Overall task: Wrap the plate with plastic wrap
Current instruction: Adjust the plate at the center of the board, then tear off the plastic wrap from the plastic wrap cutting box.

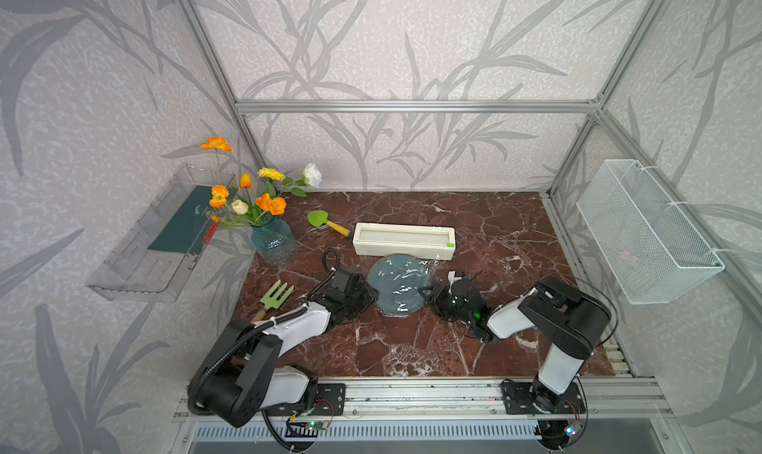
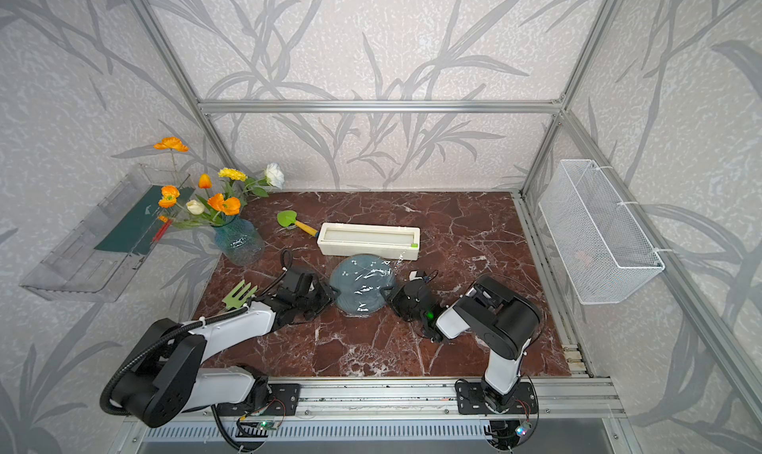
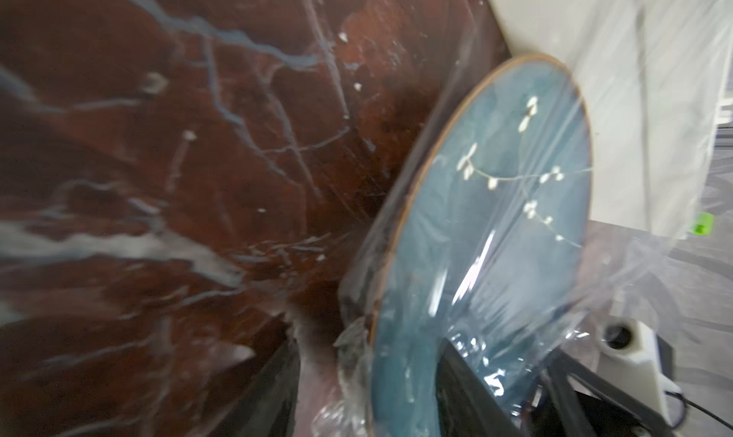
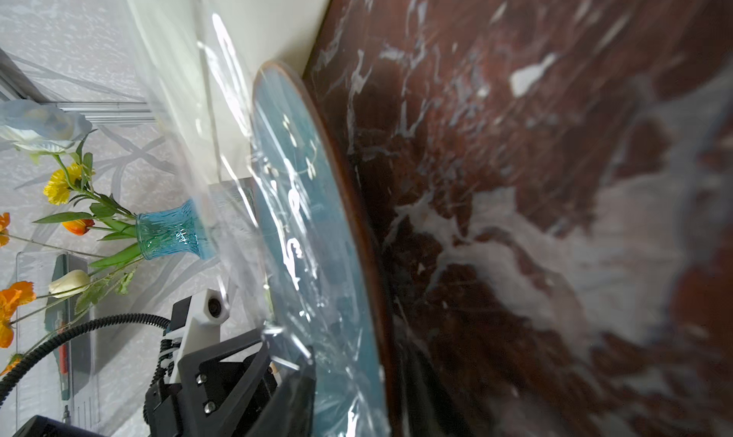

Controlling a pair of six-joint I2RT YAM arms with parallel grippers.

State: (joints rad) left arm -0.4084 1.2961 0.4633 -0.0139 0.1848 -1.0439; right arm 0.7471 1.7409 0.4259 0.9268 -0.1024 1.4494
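Note:
The dark blue-grey plate lies flat on the marble table in front of the long white dispenser box. Glossy, wrinkled plastic wrap covers it and rises toward the box. My left gripper is at the plate's left rim. Its jaws stand open astride the wrapped edge, one finger over the plate and one beneath. At the right rim, my right gripper is open in the same way around the plate.
A blue glass vase of flowers stands at the back left, with a green toy shovel beside the box. A green hand rake lies left of my left arm. A wire basket hangs on the right wall, a clear shelf on the left.

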